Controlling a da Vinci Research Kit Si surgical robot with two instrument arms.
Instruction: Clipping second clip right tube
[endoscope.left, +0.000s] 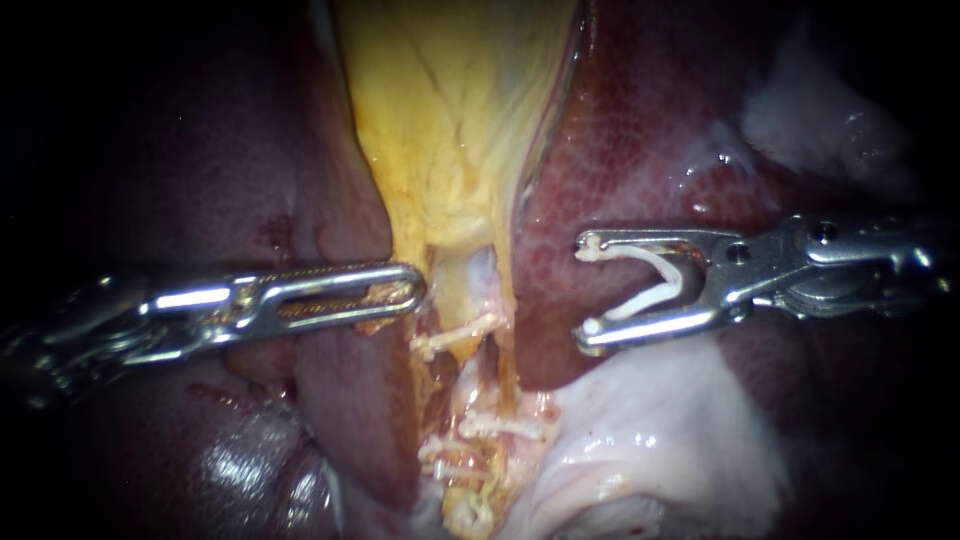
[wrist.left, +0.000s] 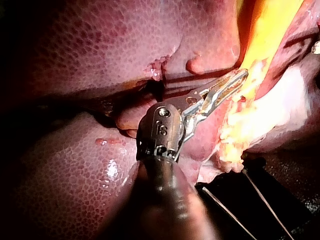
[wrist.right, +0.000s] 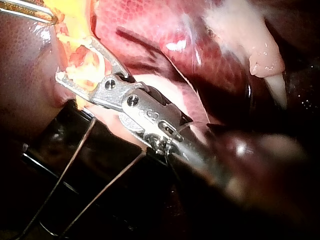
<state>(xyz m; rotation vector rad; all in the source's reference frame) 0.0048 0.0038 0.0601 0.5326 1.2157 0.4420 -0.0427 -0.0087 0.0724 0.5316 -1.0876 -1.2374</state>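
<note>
The yellow gallbladder (endoscope.left: 450, 100) hangs between lobes of dark red liver (endoscope.left: 620, 150). Below its neck run pale tubes (endoscope.left: 478, 275); which is the right tube is unclear. White clips sit across them: one high (endoscope.left: 455, 338), three lower (endoscope.left: 500, 425). My left instrument (endoscope.left: 405, 290) is shut on yellow tissue at the gallbladder's neck, also seen in the left wrist view (wrist.left: 232, 82). My right instrument (endoscope.left: 585, 290) holds an open V-shaped white clip (endoscope.left: 655, 280) between wide jaws. It stands right of the tubes, apart from them, and shows in the right wrist view (wrist.right: 75, 59).
Pale whitish tissue (endoscope.left: 650, 440) lies under the right instrument, and more (endoscope.left: 820, 120) at the upper right. A dark frame with thin wires (wrist.right: 75, 165) shows beneath the tissue in both wrist views (wrist.left: 250, 200). My left instrument's tip (wrist.right: 30, 12) shows beyond the right one.
</note>
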